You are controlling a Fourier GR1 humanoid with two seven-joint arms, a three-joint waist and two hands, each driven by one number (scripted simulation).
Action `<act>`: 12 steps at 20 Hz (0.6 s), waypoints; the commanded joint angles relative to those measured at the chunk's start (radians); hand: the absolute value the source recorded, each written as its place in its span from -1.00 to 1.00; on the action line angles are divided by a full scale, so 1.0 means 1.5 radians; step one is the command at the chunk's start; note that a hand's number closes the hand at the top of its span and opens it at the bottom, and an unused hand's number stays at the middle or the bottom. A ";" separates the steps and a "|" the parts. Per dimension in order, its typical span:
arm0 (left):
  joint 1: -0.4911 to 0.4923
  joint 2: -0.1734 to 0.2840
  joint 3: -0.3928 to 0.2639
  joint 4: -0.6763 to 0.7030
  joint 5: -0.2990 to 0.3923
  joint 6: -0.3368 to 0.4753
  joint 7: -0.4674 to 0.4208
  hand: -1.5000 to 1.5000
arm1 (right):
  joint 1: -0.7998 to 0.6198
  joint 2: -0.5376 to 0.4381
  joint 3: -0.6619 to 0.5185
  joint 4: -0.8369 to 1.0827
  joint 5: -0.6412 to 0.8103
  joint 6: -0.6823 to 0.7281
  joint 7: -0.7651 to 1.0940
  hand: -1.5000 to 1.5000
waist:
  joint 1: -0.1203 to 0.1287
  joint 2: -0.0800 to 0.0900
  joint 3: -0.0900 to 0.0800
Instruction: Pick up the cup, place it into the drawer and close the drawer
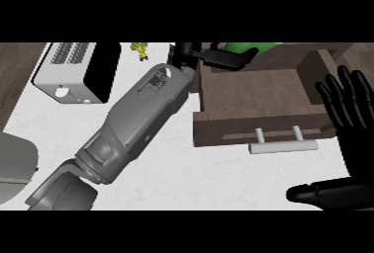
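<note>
Left hand (219, 57) curled round the green cup (248, 48) over the open drawer (256, 106); release and closing remain, right hand (350, 113) open

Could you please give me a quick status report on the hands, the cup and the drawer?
Left hand curled round green cup, over back of open drawer. Right hand open, resting beside drawer. Nothing blocking drawer handle.

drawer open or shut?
Open. The drawer is pulled out, its bare wooden floor showing behind the front panel and handle; the cup is not inside yet.
</note>
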State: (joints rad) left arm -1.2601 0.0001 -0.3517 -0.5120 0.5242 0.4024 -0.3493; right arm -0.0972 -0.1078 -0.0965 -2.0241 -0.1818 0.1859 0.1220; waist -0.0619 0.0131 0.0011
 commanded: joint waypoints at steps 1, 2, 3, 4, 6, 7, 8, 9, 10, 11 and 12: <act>-0.019 0.000 -0.052 0.046 0.031 0.010 -0.021 1.00 | -0.028 0.002 0.012 0.016 0.007 -0.003 0.006 -1.00 | -0.013 0.004 0.000; -0.012 0.000 -0.084 0.019 0.050 0.024 -0.003 1.00 | -0.037 -0.008 -0.005 0.045 -0.002 0.009 -0.012 -1.00 | -0.012 0.003 0.000; -0.032 0.000 -0.087 0.034 0.052 0.029 0.003 1.00 | -0.036 0.009 0.022 0.031 0.015 -0.003 -0.006 -1.00 | -0.016 0.004 0.000; -0.031 0.000 -0.093 0.042 0.057 0.028 0.017 1.00 | 0.001 0.000 0.004 -0.015 -0.012 0.006 0.007 -1.00 | -0.020 0.002 0.000; -0.021 0.000 -0.112 0.057 0.060 0.023 -0.003 1.00 | -0.017 0.008 0.006 0.014 -0.007 -0.002 0.001 -1.00 | -0.019 0.004 0.000; -0.032 0.000 -0.138 0.052 0.058 0.053 0.015 1.00 | -0.020 0.008 0.016 0.015 0.004 -0.001 0.000 -1.00 | -0.024 0.005 0.000; -0.060 0.000 -0.138 0.076 0.052 0.050 0.032 1.00 | -0.045 0.018 0.030 0.029 0.011 -0.006 -0.004 -1.00 | -0.029 0.009 0.001; -0.063 0.000 -0.136 0.090 0.048 0.044 0.020 1.00 | -0.032 -0.002 0.000 0.048 -0.010 0.015 -0.021 -1.00 | -0.026 0.009 0.001; -0.046 0.000 -0.162 0.077 0.049 0.044 0.036 1.00 | -0.034 -0.003 0.004 0.043 -0.001 0.013 -0.018 -1.00 | -0.018 0.005 0.001; -0.055 0.000 -0.166 0.092 0.047 0.056 0.034 -1.00 | -0.041 0.006 0.011 0.047 -0.007 0.013 -0.023 -1.00 | -0.026 0.008 0.001; -0.041 0.000 -0.192 0.068 0.047 0.070 0.042 -1.00 | -0.011 0.002 -0.001 0.019 -0.022 0.018 -0.022 -1.00 | -0.028 0.004 0.001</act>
State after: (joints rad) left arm -1.3242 0.0001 -0.5663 -0.4090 0.5950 0.4721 -0.3117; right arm -0.1366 -0.1014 -0.0846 -1.9810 -0.1901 0.1984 0.1015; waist -0.0956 0.0214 0.0020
